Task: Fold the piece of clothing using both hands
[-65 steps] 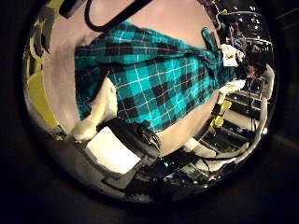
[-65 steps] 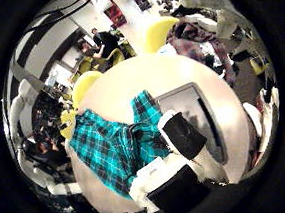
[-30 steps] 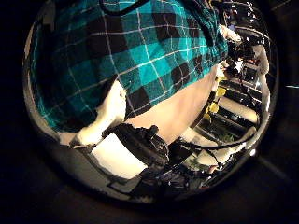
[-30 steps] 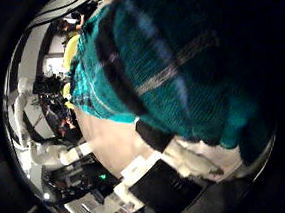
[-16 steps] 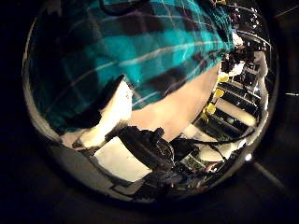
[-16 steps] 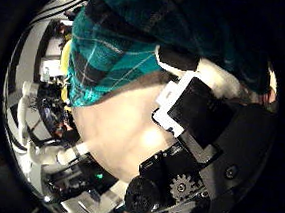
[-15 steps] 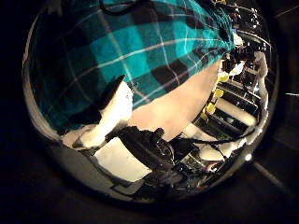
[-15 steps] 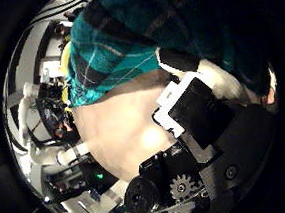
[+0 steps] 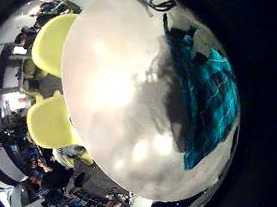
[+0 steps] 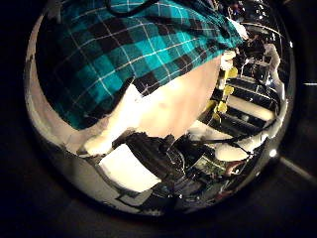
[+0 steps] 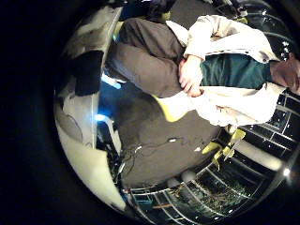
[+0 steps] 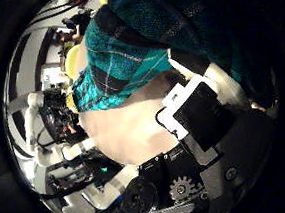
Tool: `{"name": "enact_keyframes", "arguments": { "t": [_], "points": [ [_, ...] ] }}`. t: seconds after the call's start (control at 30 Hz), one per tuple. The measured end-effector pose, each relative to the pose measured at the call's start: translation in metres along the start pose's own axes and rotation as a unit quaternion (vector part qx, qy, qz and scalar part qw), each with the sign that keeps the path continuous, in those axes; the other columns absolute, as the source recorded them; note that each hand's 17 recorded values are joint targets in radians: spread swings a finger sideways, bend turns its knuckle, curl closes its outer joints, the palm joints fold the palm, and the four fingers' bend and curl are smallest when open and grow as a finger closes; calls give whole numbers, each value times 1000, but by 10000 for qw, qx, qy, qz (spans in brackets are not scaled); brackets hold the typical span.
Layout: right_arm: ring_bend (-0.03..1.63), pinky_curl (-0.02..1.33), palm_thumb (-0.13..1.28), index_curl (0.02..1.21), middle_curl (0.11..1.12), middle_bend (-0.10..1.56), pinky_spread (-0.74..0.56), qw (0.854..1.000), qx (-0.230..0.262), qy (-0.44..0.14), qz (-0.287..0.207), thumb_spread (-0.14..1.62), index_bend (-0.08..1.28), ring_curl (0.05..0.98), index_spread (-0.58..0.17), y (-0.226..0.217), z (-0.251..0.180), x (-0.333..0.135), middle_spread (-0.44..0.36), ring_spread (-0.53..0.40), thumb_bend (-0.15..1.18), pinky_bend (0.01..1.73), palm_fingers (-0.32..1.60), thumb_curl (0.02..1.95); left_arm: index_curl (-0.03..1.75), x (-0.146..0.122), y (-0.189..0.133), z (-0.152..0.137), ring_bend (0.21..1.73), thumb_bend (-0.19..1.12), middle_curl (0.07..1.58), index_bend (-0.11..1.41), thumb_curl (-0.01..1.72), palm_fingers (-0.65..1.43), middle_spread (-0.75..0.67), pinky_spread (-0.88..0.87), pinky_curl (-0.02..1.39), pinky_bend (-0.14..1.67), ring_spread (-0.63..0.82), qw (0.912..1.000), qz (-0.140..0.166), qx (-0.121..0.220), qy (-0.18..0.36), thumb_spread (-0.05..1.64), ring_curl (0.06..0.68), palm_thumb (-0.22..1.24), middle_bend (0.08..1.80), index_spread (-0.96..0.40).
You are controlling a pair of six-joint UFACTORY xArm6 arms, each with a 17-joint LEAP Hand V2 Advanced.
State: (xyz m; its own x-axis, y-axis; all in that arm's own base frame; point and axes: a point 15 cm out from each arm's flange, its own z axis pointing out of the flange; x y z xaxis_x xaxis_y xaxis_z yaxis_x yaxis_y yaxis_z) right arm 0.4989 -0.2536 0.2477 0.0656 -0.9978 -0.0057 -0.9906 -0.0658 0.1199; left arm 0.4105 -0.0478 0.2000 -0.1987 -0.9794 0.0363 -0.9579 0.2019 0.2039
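- The desk is round, pale and glossy, with light glaring off its middle; two yellow chairs stand just beside its rim.
- The plaid shirt, teal with black and white checks, is held at least partly up off the desk. Seen from the left little finger side, it is at the desk's edge, opposite the chairs, partly in shadow.
- In the left thumb side view the shirt fills most of the picture, close to the palm. A white finger of the left hand lies at the cloth's hem, touching it; I cannot tell whether the fingers pinch it.
- In the right thumb side view the shirt bulges close above the right hand. A white fingertip touches the cloth's edge where it is raised above the desk; the grip itself is hidden, so its state cannot be told.
- The right little finger side view looks past the desk mostly at a seated person in a pale jacket and green shirt, with dark floor beside.
- Racks and equipment beyond the desk are too small to make out.
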Motion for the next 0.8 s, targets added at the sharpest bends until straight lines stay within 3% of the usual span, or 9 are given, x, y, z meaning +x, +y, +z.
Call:
{"name": "enact_keyframes", "arguments": {
  "t": [0.2, 0.43, 0.6, 0.8],
  "points": [
    [1415, 1101, 1014, 879, 825, 1308, -189, 9996, 205, 69, -185, 1151, 1109, 696, -281, 3, -47, -30, -163, -225, 39, 1149, 1008, 673, 468, -25, 17, -14, 699, -13, 462, 183, 277, 322, -12, 42, 441, 328, -26, 9998, -169, 26, 45, 1266, 282, 436, 215, -106],
    [1405, 1156, 1023, 887, 835, 1307, -195, 9935, 469, 256, -1008, 1159, 1115, 721, -278, -9, -106, -129, -162, -230, 14, 1133, 1004, 702, 470, -72, 44, -22, 702, -10, 460, 191, 282, 396, -45, 4, 434, 328, -70, 9989, -424, 51, 212, 1268, 275, 451, 214, -141],
    [1395, 1187, 1031, 890, 840, 1303, -199, 9861, 391, 281, -1592, 1152, 1122, 737, -275, -12, -118, -219, -162, -235, -3, 1120, 1008, 727, 473, -75, 53, -25, 710, -10, 469, 187, 290, 433, -78, -44, 435, 337, -127, 9984, -433, 111, 336, 1262, 275, 469, 227, -167],
    [1384, 1220, 1033, 889, 845, 1296, -204, 9815, 367, 306, -1854, 1139, 1113, 750, -272, -12, -121, -287, -161, -234, -8, 1098, 1030, 751, 477, -91, 66, -23, 712, -13, 480, 188, 293, 438, -108, -79, 437, 347, -159, 9976, -553, 135, 398, 1256, 278, 476, 231, -192]
  ]
}}
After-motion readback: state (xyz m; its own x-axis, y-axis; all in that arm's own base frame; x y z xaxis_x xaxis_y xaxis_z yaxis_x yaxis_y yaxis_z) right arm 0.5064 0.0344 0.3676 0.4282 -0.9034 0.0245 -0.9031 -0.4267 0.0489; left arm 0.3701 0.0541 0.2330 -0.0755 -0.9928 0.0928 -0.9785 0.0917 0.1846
